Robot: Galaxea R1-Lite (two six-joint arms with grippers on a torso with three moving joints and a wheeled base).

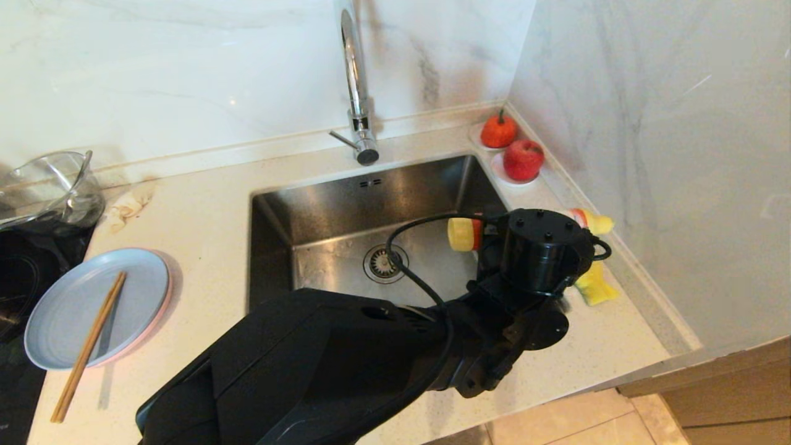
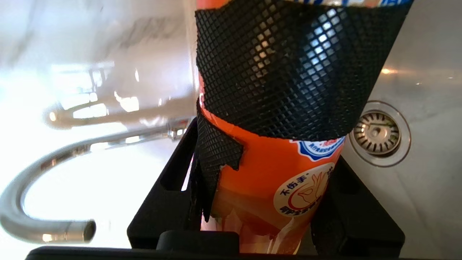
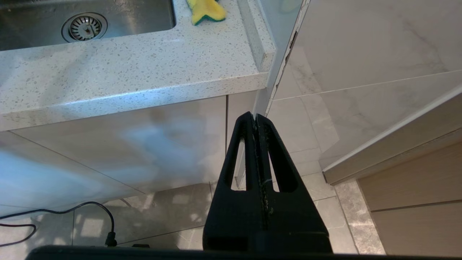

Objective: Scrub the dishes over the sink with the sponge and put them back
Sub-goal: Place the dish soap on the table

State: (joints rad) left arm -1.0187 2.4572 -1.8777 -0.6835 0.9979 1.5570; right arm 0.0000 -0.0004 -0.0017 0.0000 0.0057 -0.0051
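My left gripper [image 2: 267, 173] is shut on an orange dish soap bottle [image 2: 274, 169] wrapped in black mesh, and holds it over the right side of the sink [image 1: 346, 204]. The bottle's yellow cap [image 1: 463, 233] sticks out beside the wrist. The yellow and green sponge [image 1: 596, 285] lies on the counter right of the sink, just beyond the left wrist. The light blue plate [image 1: 68, 309] is stacked on the pink plate [image 1: 163, 303] on the counter left of the sink, with wooden chopsticks [image 1: 89, 346] lying across them. My right gripper [image 3: 257, 117] hangs shut and empty in front of the counter edge.
The chrome faucet [image 1: 355, 80] rises behind the sink. Two red fruits on white saucers [image 1: 523, 159] sit in the back right corner. A glass bowl [image 1: 49, 185] and a black cooktop [image 1: 18, 272] are at far left, with a crumpled cloth [image 1: 130, 204] nearby. A wall bounds the right.
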